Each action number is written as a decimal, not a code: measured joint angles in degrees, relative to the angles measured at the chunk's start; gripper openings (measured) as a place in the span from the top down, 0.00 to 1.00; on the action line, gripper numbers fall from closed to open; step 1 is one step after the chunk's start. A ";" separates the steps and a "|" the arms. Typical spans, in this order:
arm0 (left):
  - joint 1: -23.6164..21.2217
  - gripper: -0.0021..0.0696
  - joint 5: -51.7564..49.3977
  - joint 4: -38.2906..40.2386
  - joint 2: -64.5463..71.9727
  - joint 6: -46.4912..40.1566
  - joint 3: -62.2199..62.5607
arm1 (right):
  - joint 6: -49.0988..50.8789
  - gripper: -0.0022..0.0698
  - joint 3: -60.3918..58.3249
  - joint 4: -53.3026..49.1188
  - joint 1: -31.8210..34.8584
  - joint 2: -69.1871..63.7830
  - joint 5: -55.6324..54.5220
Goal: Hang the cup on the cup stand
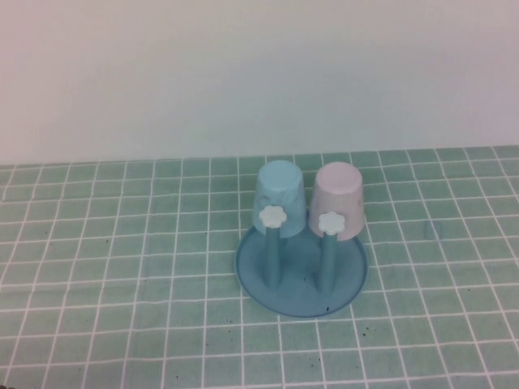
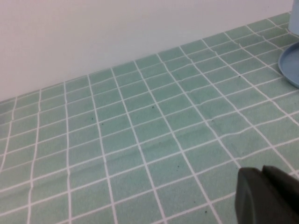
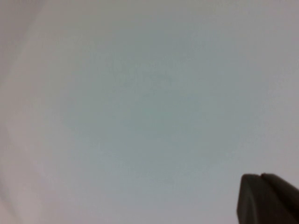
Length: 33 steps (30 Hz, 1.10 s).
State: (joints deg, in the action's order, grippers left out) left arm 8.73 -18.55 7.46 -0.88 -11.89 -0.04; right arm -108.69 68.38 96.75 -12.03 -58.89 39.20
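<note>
The pale pink cup sits upside down over the right rear peg of the blue cup stand. Two free front pegs with white flower knobs rise before the cups. Neither arm shows in the high view. The left wrist view has my left gripper shut and empty, low over the tiled cloth, with the stand's base rim some way off. Only a blank pale surface shows in the right wrist view, where my right gripper is shut and empty.
A light blue cup hangs upside down on the stand's left rear peg, beside the pink one. A green tiled cloth covers the table. A white wall stands behind.
</note>
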 joint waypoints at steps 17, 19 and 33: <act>0.00 0.97 -0.03 0.00 0.00 0.00 0.00 | -4.58 0.97 -38.02 3.10 0.00 35.54 -48.75; 0.00 0.97 -0.03 0.00 0.00 0.00 0.00 | -3.82 0.97 -44.36 3.10 0.00 38.82 -48.04; 0.00 0.97 -0.03 -0.10 0.10 0.00 0.00 | 59.70 0.97 -64.39 -56.70 6.21 54.04 -27.03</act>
State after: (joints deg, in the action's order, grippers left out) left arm 8.73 -18.58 7.35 -0.78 -11.89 -0.04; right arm -49.00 3.99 40.05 -5.82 -4.85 12.17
